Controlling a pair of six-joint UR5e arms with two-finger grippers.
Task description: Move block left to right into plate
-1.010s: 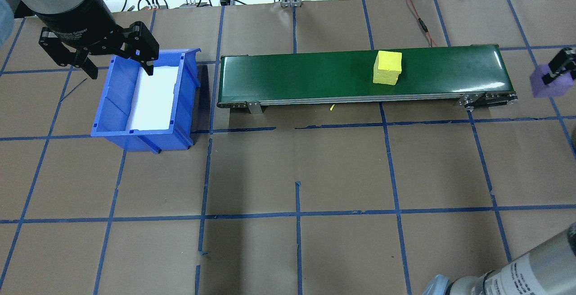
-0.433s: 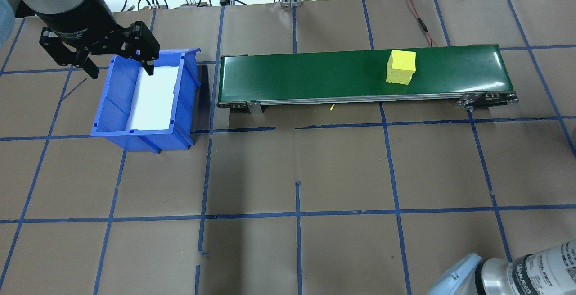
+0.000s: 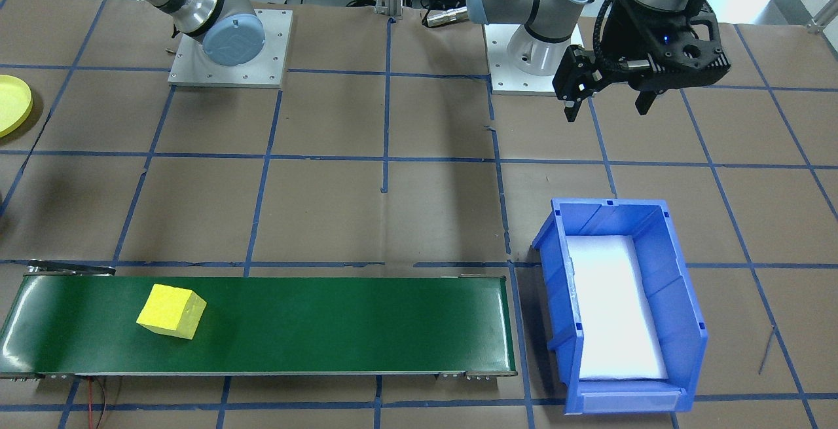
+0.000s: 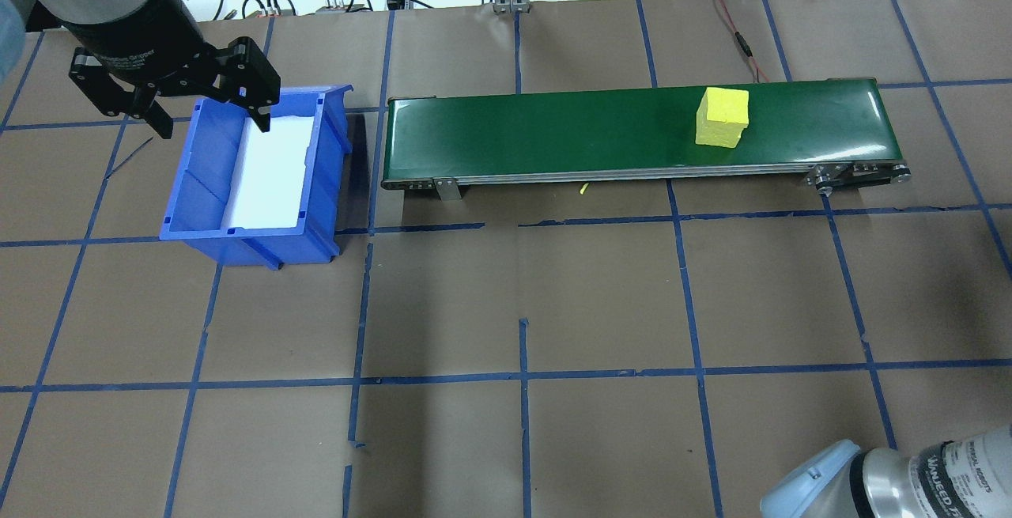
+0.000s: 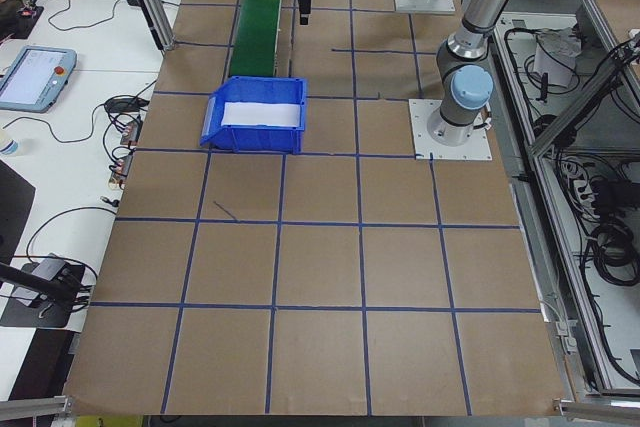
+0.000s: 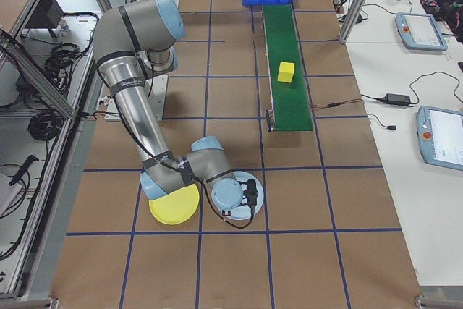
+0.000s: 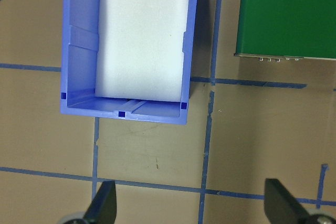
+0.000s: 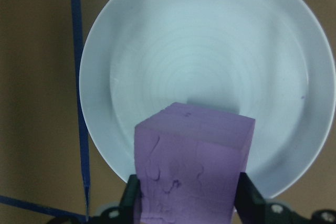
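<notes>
Right jaws clamp purple block (image 8: 191,169) above plate (image 8: 207,77) | left jaws spread, empty, by blue bin (image 4: 253,174) | step: placing | next: release, lift away

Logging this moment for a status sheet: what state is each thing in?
Left tool: open, empty.
Right tool: shut on the purple block.
Purple block: held over the plate.
Plate: visible part bare.
Yellow block: loose on the belt.
Blue bin: no block inside.
</notes>
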